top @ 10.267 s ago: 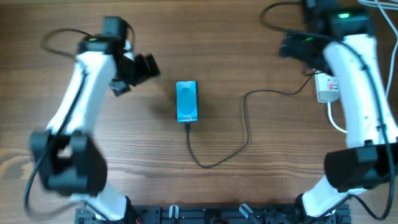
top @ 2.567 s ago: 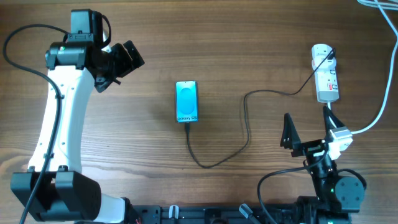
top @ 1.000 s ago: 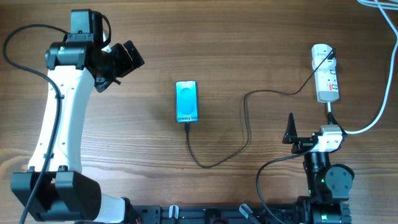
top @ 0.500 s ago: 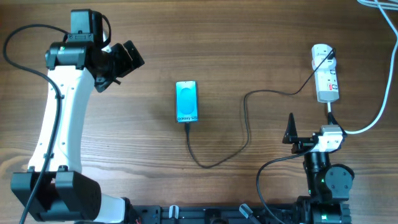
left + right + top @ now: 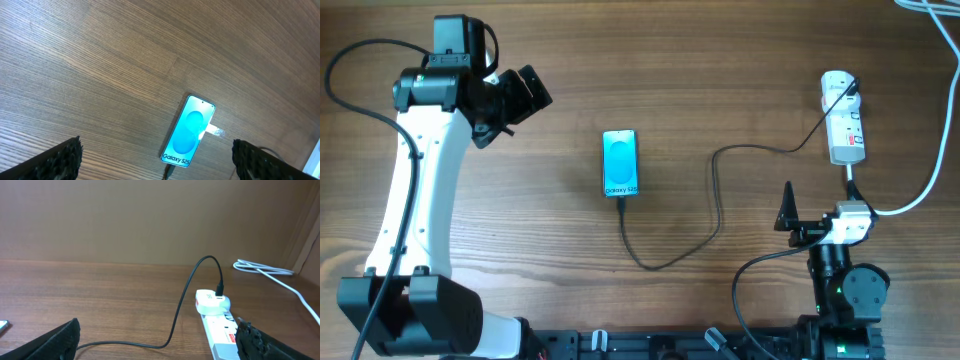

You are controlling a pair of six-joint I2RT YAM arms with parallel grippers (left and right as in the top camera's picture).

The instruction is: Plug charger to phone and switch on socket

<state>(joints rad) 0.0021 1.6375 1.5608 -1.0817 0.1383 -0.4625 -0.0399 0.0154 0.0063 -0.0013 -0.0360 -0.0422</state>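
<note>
The phone (image 5: 621, 163) lies flat mid-table with a glowing cyan screen. It also shows in the left wrist view (image 5: 189, 131). The thin black charger cable (image 5: 717, 205) meets the phone's lower edge, loops toward the front and runs to a white plug in the socket (image 5: 844, 125) at the back right. My left gripper (image 5: 512, 108) is open and empty, high and well left of the phone (image 5: 159, 156). My right gripper (image 5: 817, 212) is open and empty, well above the table toward the front, facing the socket (image 5: 222, 325) and the cable (image 5: 184, 311).
A thick white cord (image 5: 923, 187) runs from the socket's near end off the back right corner and shows in the right wrist view (image 5: 265, 271). My right arm is folded at the front right. The left arm's black cable (image 5: 350, 75) arcs at the far left.
Since ten seconds ago my right arm has drawn back from the socket to the front edge, and the left arm has shifted left. Nothing has moved in the last second.
</note>
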